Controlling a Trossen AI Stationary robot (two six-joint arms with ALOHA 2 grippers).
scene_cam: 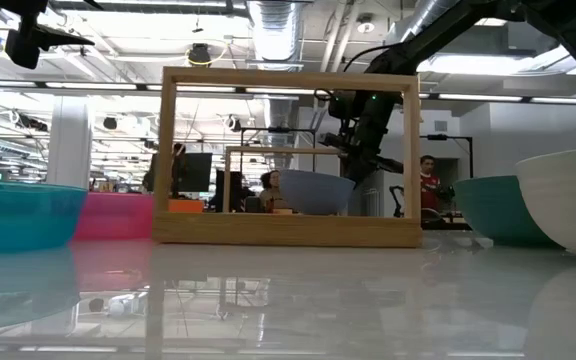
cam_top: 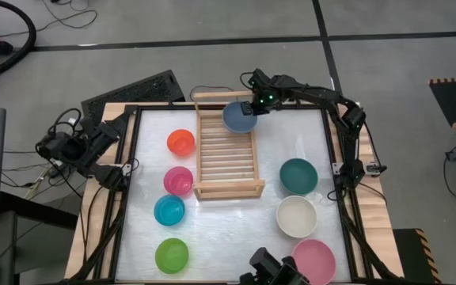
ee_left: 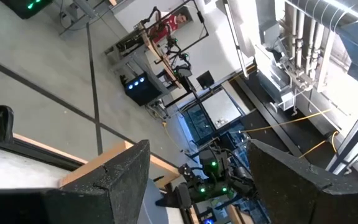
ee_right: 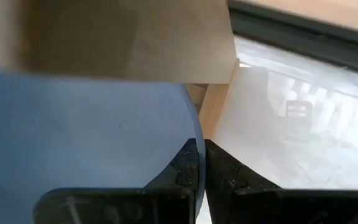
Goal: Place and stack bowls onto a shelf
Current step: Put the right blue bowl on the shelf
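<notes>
The light wooden shelf (cam_top: 226, 150) lies in the middle of the table. My right gripper (cam_top: 253, 107) is at its far end, shut on the grey-blue bowl (cam_top: 238, 117), which shows in the low view (scene_cam: 313, 192) behind the shelf's near end bar. My left gripper (ee_left: 197, 180) is open and holds nothing; its arm (cam_top: 77, 146) waits at the table's left edge. The orange-red (cam_top: 180, 142), magenta (cam_top: 178, 180), cyan (cam_top: 169, 210) and lime green (cam_top: 172, 255) bowls stand left of the shelf. The dark teal (cam_top: 298, 176), cream-white (cam_top: 297, 216) and light pink (cam_top: 314, 260) bowls stand to its right. My right gripper holds the grey-blue bowl by its rim (ee_right: 194, 146) on the bowl's far right side, one finger inside the bowl and one outside (ee_right: 229, 177). The fingers come slanting down from the far right. The bowl sits open side up and slightly tilted over the shelf's far end; whether it rests on the slats I cannot tell.
The shelf's slats nearer than the grey-blue bowl are bare. A black frame (cam_top: 133, 170) runs round the white tabletop. A dark pad (cam_top: 137, 89) lies beyond the far left corner. People (scene_cam: 428, 180) stand in the room behind.
</notes>
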